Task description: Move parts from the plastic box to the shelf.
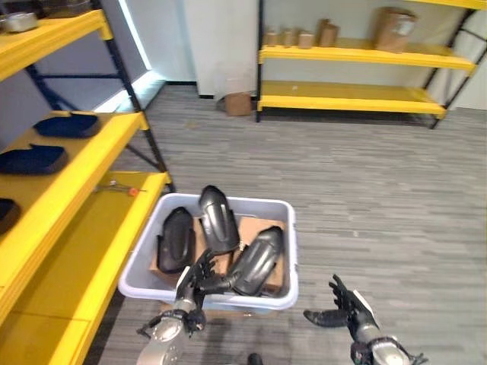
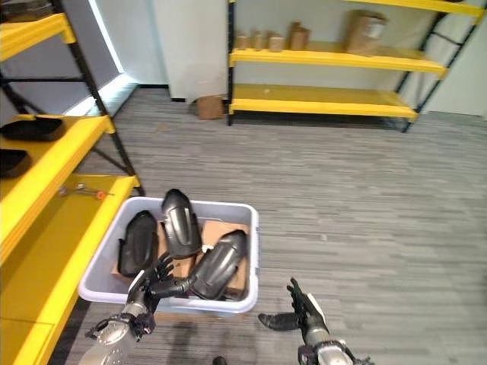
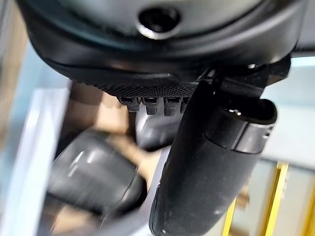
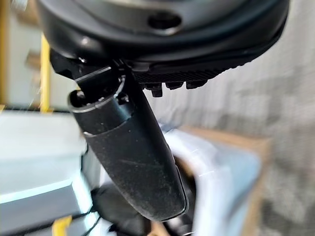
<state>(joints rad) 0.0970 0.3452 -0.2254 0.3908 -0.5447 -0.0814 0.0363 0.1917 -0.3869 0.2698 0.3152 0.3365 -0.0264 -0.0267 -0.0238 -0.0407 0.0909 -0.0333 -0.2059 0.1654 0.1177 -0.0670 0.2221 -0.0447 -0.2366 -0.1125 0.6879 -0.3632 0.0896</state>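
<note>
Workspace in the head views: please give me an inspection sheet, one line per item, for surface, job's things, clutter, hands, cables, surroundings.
Surface: grey plank floor; the plastic box stands on cardboard beside the yellow shelf.
Job's things: three dark parts in the box, left part, middle part, right part, lying on cardboard.
Clutter: small tool with orange tip on the shelf; dark parts on the upper tier.
Hands: left hand open, fingers at the right part; right hand open, beside the box, holding nothing.
Cables: nothing seen.
Surroundings: far yellow shelf with cardboard boxes.
</note>
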